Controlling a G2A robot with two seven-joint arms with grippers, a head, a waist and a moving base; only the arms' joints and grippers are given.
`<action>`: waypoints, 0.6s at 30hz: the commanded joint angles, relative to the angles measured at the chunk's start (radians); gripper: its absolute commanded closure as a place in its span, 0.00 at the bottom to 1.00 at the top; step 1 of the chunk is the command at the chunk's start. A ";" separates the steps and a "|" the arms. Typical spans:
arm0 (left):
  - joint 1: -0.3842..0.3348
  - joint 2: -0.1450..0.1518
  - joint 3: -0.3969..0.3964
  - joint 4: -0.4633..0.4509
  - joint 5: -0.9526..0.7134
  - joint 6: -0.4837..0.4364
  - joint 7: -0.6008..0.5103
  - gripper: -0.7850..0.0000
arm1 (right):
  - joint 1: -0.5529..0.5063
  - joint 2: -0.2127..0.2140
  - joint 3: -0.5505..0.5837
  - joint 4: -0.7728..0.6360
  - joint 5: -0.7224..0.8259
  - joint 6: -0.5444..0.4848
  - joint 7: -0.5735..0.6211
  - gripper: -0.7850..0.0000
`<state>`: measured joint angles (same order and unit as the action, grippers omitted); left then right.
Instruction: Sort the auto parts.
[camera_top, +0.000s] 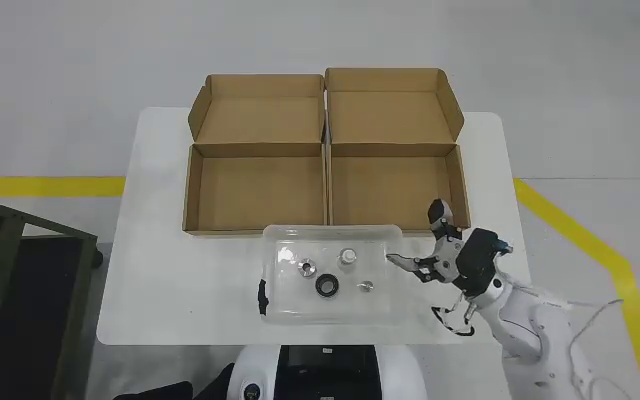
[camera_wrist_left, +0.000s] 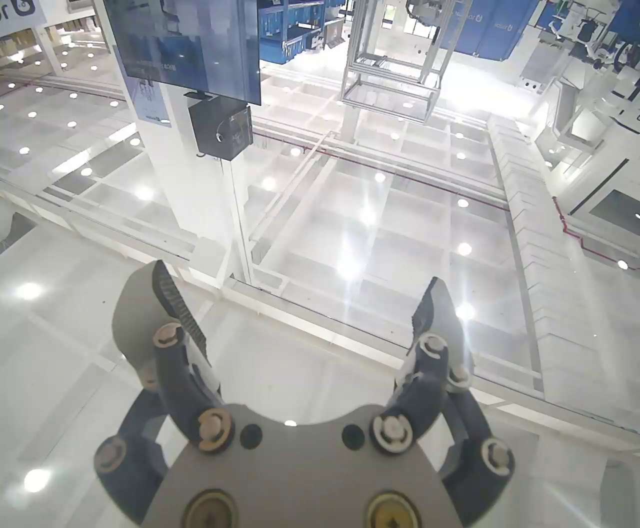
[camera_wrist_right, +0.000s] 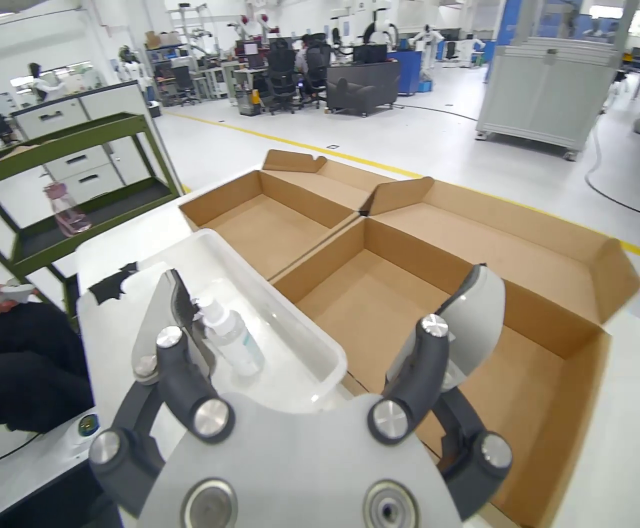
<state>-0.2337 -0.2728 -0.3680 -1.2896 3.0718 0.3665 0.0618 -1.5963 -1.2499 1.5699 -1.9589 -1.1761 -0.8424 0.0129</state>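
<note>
- A clear plastic tray (camera_top: 330, 230) sits at the middle of the near edge of the white desk (camera_top: 160, 260), within easy reach of both arms (a sensible spot for a pickup bin).
- In the tray lie the parts to be sorted: a small silver metal ring (camera_top: 307, 267), a black rubber ring (camera_top: 327, 285), a small clear bottle with a white cap (camera_top: 347, 257) and a tiny silver fitting (camera_top: 365, 286). They lie apart from one another, which should make picking one at a time simpler.
- Two open brown cardboard boxes stand side by side along the far edge, touching the tray's far rim: the left box (camera_top: 255, 190) and the right box (camera_top: 395, 190). Neither holds a part, so sorting looks not yet begun.
- The right gripper (camera_top: 416, 235) hangs at the tray's right end, jaws spread wide and holding nothing. One finger is above the tray's end and the other above the right box's near corner, likely lined up for a first pick.
- The left gripper (camera_wrist_left: 297, 280) points up at the ceiling, jaws also wide and empty, probably parked out of the way.
</note>
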 joint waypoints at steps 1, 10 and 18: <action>0.000 0.000 0.000 0.000 0.000 0.000 0.000 0.00 | 0.021 0.002 -0.035 -0.002 0.009 -0.038 0.017 0.00; 0.000 0.000 0.000 0.000 0.000 0.000 0.000 0.00 | 0.089 0.012 -0.145 0.015 -0.024 -0.151 0.093 0.00; 0.000 0.000 0.000 0.000 0.000 0.000 0.000 0.00 | 0.116 0.036 -0.194 0.009 -0.123 -0.170 0.164 0.00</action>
<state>-0.2337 -0.2728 -0.3680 -1.2896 3.0718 0.3665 0.0618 -1.4844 -1.2178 1.3803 -1.9519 -1.2831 -1.0124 0.1711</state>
